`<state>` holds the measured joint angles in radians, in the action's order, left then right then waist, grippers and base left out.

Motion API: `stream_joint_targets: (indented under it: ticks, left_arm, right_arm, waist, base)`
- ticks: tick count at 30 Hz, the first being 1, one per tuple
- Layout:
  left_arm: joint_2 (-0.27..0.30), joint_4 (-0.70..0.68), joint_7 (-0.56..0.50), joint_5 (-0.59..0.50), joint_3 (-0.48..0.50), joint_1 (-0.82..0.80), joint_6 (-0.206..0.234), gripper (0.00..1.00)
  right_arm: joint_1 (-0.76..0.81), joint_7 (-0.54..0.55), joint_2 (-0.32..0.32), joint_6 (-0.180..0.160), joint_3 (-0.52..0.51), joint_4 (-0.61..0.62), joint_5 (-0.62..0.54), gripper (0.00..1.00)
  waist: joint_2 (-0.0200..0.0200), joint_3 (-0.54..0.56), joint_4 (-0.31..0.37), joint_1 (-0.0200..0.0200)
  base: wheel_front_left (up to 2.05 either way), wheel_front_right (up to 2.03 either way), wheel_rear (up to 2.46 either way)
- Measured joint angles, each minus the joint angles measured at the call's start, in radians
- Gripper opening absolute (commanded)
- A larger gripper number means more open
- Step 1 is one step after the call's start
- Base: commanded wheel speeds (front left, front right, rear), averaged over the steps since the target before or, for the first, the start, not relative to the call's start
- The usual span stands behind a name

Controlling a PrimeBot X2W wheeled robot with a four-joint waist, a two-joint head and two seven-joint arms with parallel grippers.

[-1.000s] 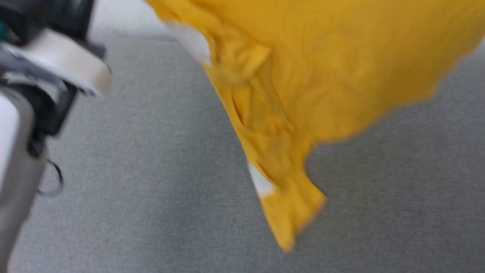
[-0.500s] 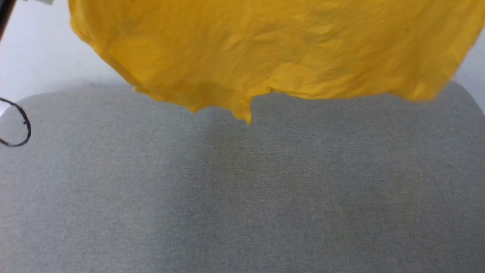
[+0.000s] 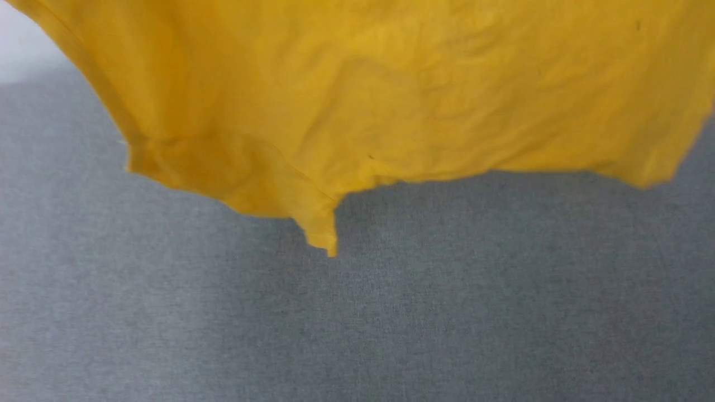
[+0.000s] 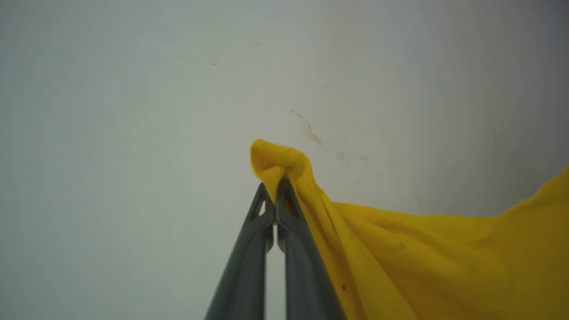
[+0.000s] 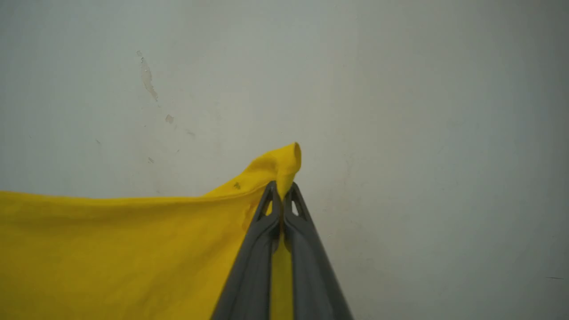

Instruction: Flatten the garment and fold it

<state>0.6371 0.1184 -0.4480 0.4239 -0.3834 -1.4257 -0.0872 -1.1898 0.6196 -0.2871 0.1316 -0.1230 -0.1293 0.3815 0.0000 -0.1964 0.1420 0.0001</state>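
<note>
The garment, bright yellow, hangs spread across the top of the head view above the grey table, its lower edge and one pointed corner dangling in the air. Its printed face is hidden. In the left wrist view my left gripper is shut on a bunched corner of the garment, and the cloth trails off to the right. In the right wrist view my right gripper is shut on another corner of the garment, with the cloth stretching away to the left.
A pale wall with a few scuff marks stands behind both grippers. The grey fabric-covered table spreads under the hanging cloth, with a strip of white wall at the head view's upper left.
The garment went from hanging bunched and slanted to spread wide between both grippers. Since half a second ago it looms larger and lower in the head view, which has itself shifted.
</note>
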Motion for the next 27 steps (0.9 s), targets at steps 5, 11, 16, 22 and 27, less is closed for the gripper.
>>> stream_joint_targets:
  ticks: [5,11,16,22,27]
  left_arm:
    - [0.000,0.032,0.085,-0.095,-0.022,-0.165,-0.007,0.00]
    - [0.001,0.117,0.166,-0.198,-0.079,-0.324,-0.019,0.00]
    - [-0.035,0.169,0.224,-0.227,-0.128,-0.448,-0.028,0.00]
    - [-0.065,0.200,0.290,-0.217,-0.176,-0.505,-0.036,0.00]
    - [-0.044,0.196,0.322,-0.171,-0.202,-0.484,-0.037,0.00]
  right_arm:
    - [-0.142,-0.079,0.010,0.000,0.026,-0.103,-0.038,0.00]
    - [-0.274,-0.229,0.062,0.000,0.044,-0.290,-0.086,0.00]
    - [-0.341,-0.305,0.062,0.000,0.043,-0.368,-0.114,0.00]
    - [-0.361,-0.373,0.026,0.000,0.067,-0.391,-0.112,0.00]
    - [-0.342,-0.396,0.006,0.000,0.113,-0.404,-0.074,0.00]
  waist:
    - [-0.0001,-0.126,0.017,0.0003]
    - [0.0000,-0.258,0.058,0.0006]
    - [0.0000,-0.332,0.102,0.0002]
    - [-0.0001,-0.425,0.127,0.0001]
    - [-0.0001,-0.494,0.130,0.0001]
  base:
    - [0.00,0.00,0.00]
    - [0.00,0.00,0.00]
    - [0.00,0.00,0.00]
    - [0.00,0.00,0.00]
    - [0.00,0.00,0.00]
